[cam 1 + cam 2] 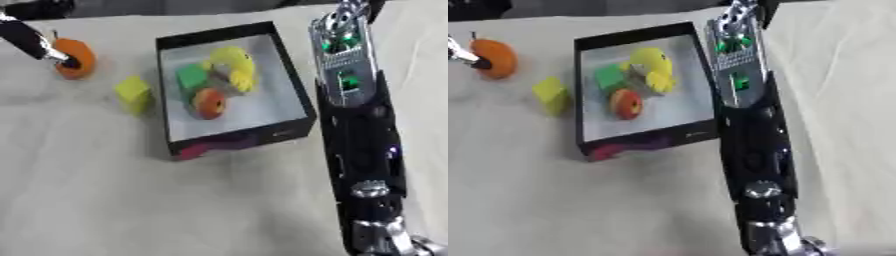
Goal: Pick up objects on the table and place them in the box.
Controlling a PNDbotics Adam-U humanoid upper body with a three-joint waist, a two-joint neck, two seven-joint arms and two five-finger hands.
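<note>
Where the pale table (131, 210) runs up to its far left corner, the left hand (35, 42) comes in from that edge, a dark fingertip by the orange round thing (77, 58) that lies there; whether its fingers are curled round it, only resting against it or not touching it I cannot tell, since little of the hand shows; a yellow block (133, 93) sits on the cloth nearby, between the orange thing and the box, apart from both. The box (293, 82) is black-walled with a light floor, lying askew near the middle of the table; inside it are a green block (192, 76), a yellow curved piece (236, 67) leaning over by the far right side, and a red-and-yellow round thing (208, 103) just in front of them, all close together and seemingly touching; a streak of pink shows low on the box's near wall at its left corner. The right arm (359, 145) stretches up the right side of both views, black with a silver, green-lit section alongside the box's right wall; the right hand itself lies beyond the top edge, so its state is not visible.
</note>
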